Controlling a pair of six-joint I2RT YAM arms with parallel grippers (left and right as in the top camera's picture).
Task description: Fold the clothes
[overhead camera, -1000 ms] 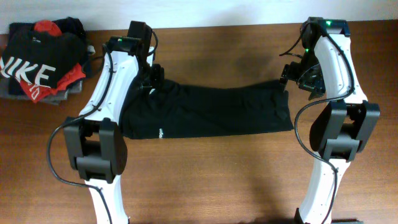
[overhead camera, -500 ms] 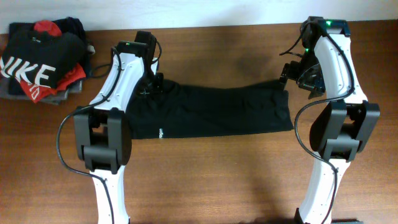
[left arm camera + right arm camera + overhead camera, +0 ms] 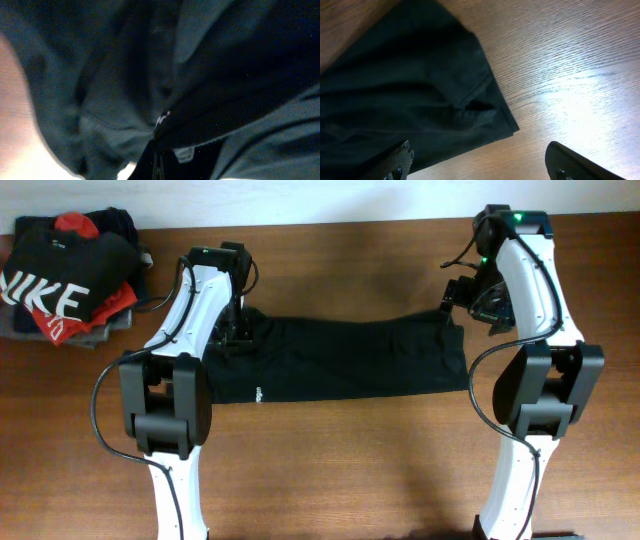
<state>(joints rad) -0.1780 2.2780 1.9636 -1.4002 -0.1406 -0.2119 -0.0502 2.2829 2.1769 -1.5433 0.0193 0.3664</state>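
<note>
The clothes (image 3: 340,360), a plain black T-shirt, lie as a long flat band across the middle of the table, with a small white mark near the front left edge. My left gripper (image 3: 238,330) is a little above the table at the upper left end, shut on the fabric. In the left wrist view, dark cloth (image 3: 100,75) fills the frame and bunches into the closed gripper (image 3: 157,160), next to a pale neck label (image 3: 185,154). My right gripper (image 3: 455,302) hovers open over the upper right corner. In the right wrist view, the shirt's corner (image 3: 395,90) lies ahead of the spread gripper (image 3: 480,165), touching nothing.
A pile of other garments (image 3: 60,280) sits at the back left corner, topped by a black shirt with large white NIKE letters over red and grey pieces. Bare wooden table (image 3: 340,460) stretches in front of the shirt. The table's back edge meets a light wall.
My left gripper has dropped to the shirt's upper left end and closed on the fabric. The right arm has shifted slightly, its jaws still wide.
</note>
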